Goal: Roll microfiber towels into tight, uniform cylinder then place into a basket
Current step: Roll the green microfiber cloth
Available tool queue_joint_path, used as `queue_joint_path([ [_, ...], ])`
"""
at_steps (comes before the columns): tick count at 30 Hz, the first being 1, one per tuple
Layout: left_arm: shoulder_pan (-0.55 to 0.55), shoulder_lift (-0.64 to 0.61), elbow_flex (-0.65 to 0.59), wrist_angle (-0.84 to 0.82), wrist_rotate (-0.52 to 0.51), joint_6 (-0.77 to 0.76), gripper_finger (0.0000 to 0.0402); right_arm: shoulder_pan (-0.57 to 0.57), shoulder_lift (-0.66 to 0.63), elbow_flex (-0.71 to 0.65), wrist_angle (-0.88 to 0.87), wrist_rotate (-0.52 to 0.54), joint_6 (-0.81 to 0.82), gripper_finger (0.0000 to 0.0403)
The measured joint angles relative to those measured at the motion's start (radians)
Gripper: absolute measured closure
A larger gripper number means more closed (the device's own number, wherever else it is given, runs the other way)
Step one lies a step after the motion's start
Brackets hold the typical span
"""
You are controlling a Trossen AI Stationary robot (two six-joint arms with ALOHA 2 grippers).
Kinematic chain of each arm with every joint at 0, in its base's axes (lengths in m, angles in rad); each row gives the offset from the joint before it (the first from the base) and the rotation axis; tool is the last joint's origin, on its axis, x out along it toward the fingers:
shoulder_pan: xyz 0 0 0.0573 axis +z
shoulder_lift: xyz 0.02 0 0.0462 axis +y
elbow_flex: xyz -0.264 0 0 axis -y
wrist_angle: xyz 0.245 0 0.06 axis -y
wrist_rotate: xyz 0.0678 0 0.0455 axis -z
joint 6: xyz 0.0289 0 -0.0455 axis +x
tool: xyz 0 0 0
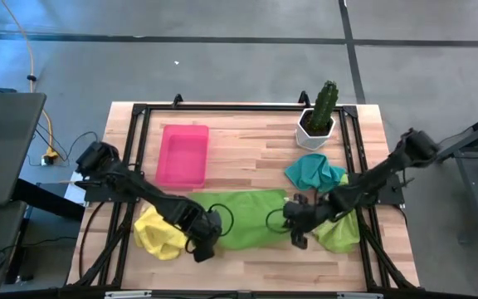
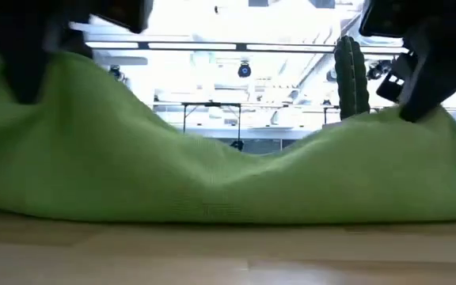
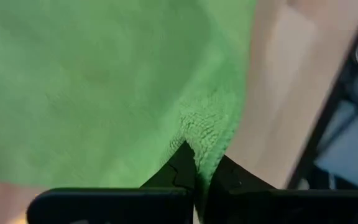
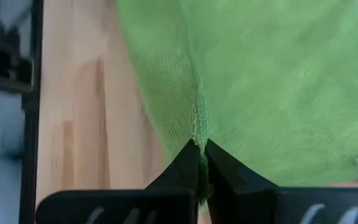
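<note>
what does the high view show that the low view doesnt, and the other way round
Only the high view: the shallow bright pink plastic basket, the crumpled yellow towel, the teal towel, the smaller lime green towel and the cactus's white pot.

Only the low view: the bright room beyond the table, and how the large green towel sags in the middle between its two lifted ends.

Both: that large towel, the green cactus, the wooden table, and both grippers pinching the towel.
</note>
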Motion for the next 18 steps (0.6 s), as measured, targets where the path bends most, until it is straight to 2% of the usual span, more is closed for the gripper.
queue_joint_path([
  [3,0.031,0.0,0.0,-0.048,-0.051,0.032,0.0401,-0.044,-0.056,-0.046,-0.004,0.034,-0.01,0.0403],
  [7,0.079,0.005,0.0,-0.15,-0.096,0.021,0.0401,-0.112,-0.071,-0.06,-0.013,0.029,-0.064,0.0403],
  [18,0.138,0.007,-0.007,-0.21,-0.115,0.032,0.0401,-0.248,-0.057,-0.071,-0.019,0.021,-0.159,0.0403],
])
